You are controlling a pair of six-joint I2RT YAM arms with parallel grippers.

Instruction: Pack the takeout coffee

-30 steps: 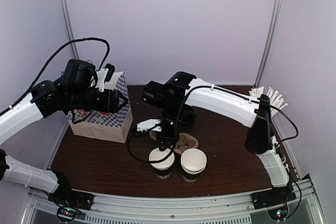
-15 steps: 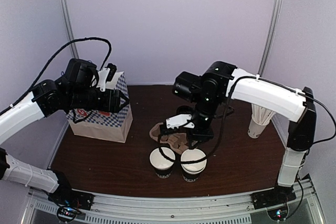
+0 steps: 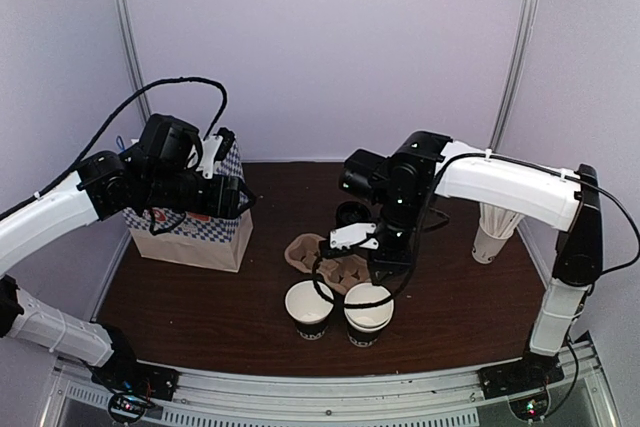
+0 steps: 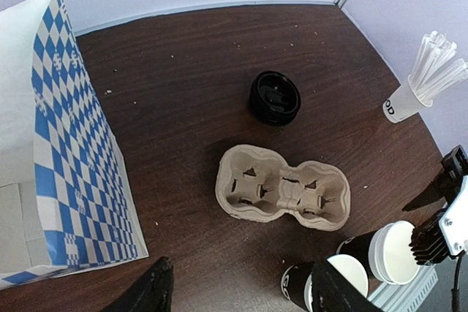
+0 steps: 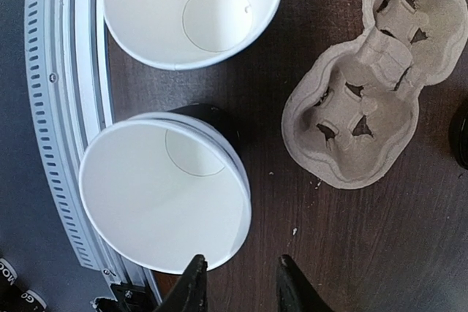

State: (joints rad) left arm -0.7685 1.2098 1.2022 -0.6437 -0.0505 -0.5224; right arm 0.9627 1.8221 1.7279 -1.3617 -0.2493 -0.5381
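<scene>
The takeout coffee is in two parts: a black paper cup (image 3: 309, 307) (image 5: 191, 12), white inside and lidless, stands near the front edge, and its round black lid (image 3: 352, 214) (image 4: 275, 97) lies apart, further back. My right gripper (image 3: 380, 269) (image 5: 241, 290) hangs open just behind the stack of lidless cups (image 3: 368, 307) (image 5: 164, 195). One fingertip is at the stack's rim and nothing is between the fingers. My left gripper (image 3: 240, 197) (image 4: 241, 297) is open and empty, held high beside the blue-checked paper bag (image 3: 190, 222) (image 4: 66, 158).
A brown pulp two-cup carrier (image 3: 325, 257) (image 4: 284, 189) (image 5: 365, 107) lies between the lid and the cups. A white cup of wrapped straws (image 3: 495, 227) (image 4: 409, 100) stands at the right. The metal rail (image 5: 66, 144) runs along the near table edge.
My right gripper has swung right, from over the single cup to behind the cup stack, and its jaws have spread. The left arm has shifted slightly right.
</scene>
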